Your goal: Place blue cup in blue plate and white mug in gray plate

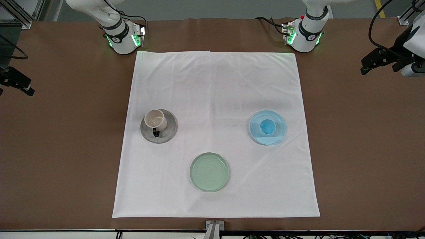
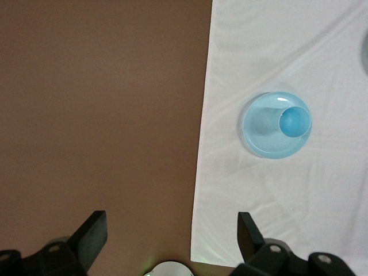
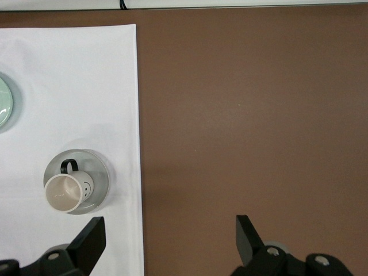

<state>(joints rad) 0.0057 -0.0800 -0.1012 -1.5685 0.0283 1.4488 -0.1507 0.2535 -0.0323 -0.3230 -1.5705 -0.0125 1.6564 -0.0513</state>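
Observation:
The blue cup [image 1: 267,126] stands upright in the blue plate [image 1: 277,138], toward the left arm's end of the white cloth. Cup [image 2: 295,122] and plate [image 2: 261,138] also show in the left wrist view. The white mug [image 1: 155,119] stands in the gray plate [image 1: 168,133], toward the right arm's end, its dark handle pointing to the front camera. Mug [image 3: 65,192] and plate [image 3: 99,177] show in the right wrist view. My left gripper [image 2: 172,230] is open and empty over bare brown table [image 1: 368,68]. My right gripper [image 3: 171,233] is open and empty over bare table [image 1: 23,87].
A pale green plate [image 1: 209,172] lies empty on the white cloth [image 1: 215,83], nearer to the front camera than the other two plates. The brown table [image 1: 365,149] surrounds the cloth. Both arm bases stand along the table's back edge.

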